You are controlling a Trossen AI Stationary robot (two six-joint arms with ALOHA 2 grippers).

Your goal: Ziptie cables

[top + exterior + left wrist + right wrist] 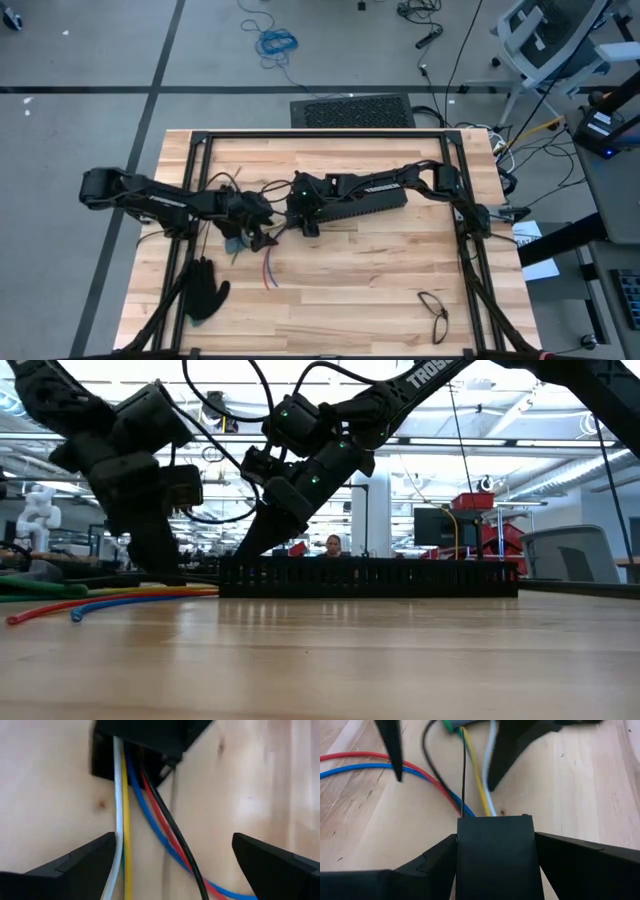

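Observation:
The cables [125,820], white, yellow, blue and red wires, lie on the wooden table and run into the left end of a long black slotted bar [365,205]. Their free ends [268,268] trail toward the near edge. A thin dark strand [463,775] runs with them; I cannot tell if it is a ziptie. My left gripper [173,840] is open, slanting down, one finger on each side of the bundle. My right gripper [495,837] is shut on the bar's left end. My right gripper pinches the bar's left end [465,845] between its two fingers, one on each long side. It comes slanting down from the table's right, along the bar. The bar [400,575] rests level on the table, with the cables running out of the held end.
A black glove lies near the front left. A thin dark loop [435,315] lies at the front right. A black frame [320,135] runs along the table's far and side edges. Bare wood lies in the front middle.

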